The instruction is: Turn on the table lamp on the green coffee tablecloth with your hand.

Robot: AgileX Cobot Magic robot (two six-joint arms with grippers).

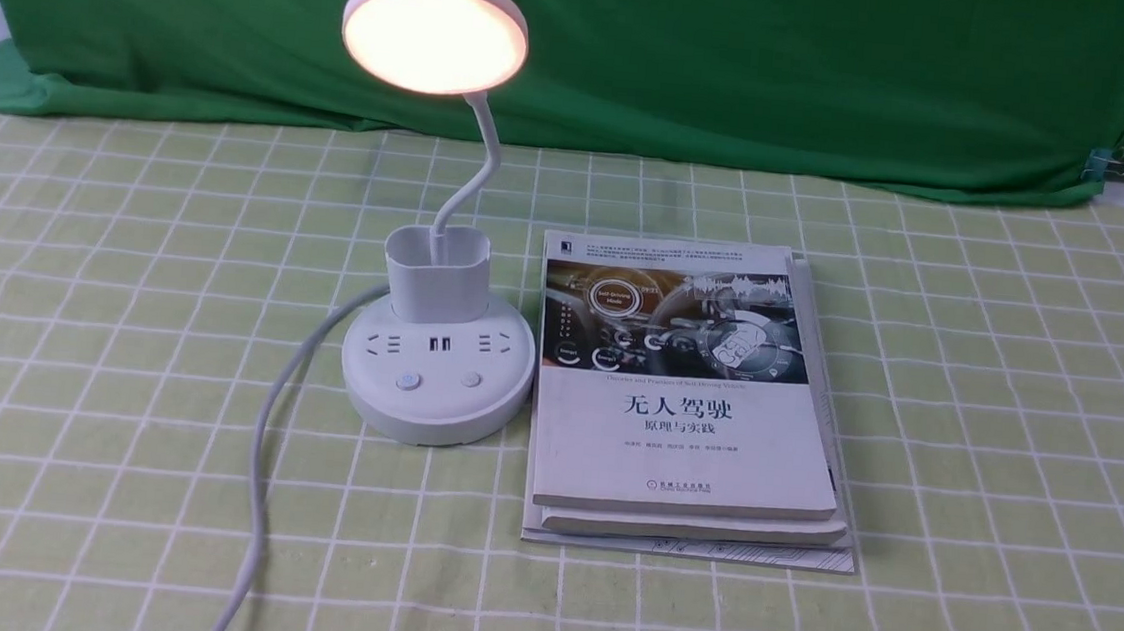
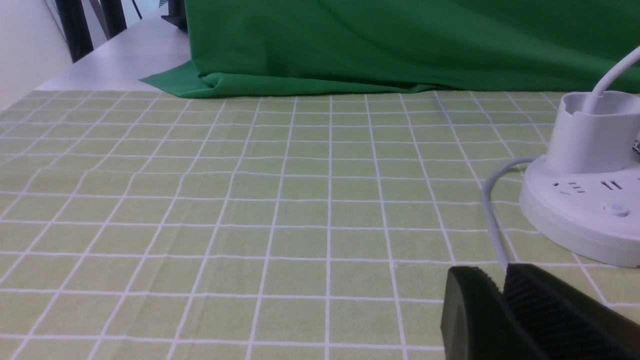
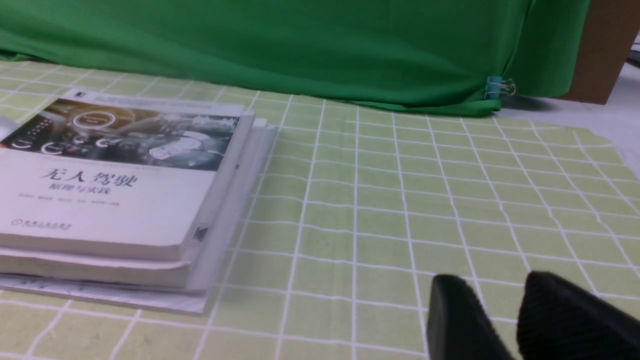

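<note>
The white table lamp (image 1: 437, 376) stands on the pale green grid tablecloth (image 1: 120, 321). Its round disc head (image 1: 434, 33) glows warm white. Two buttons (image 1: 407, 381) sit on the front of its round base. Neither arm shows in the front view. In the left wrist view my left gripper (image 2: 501, 272) is shut and empty, low over the cloth (image 2: 250, 200), a short way from the lamp base (image 2: 585, 200). In the right wrist view my right gripper (image 3: 495, 282) is slightly open and empty over the cloth (image 3: 400, 200), away from the lamp.
A stack of books (image 1: 685, 405) lies right beside the lamp base and also shows in the right wrist view (image 3: 115, 185). The lamp's white cord (image 1: 265, 453) runs toward the front edge. A dark green backdrop (image 1: 742, 69) hangs at the back, with a clip (image 1: 1106, 163).
</note>
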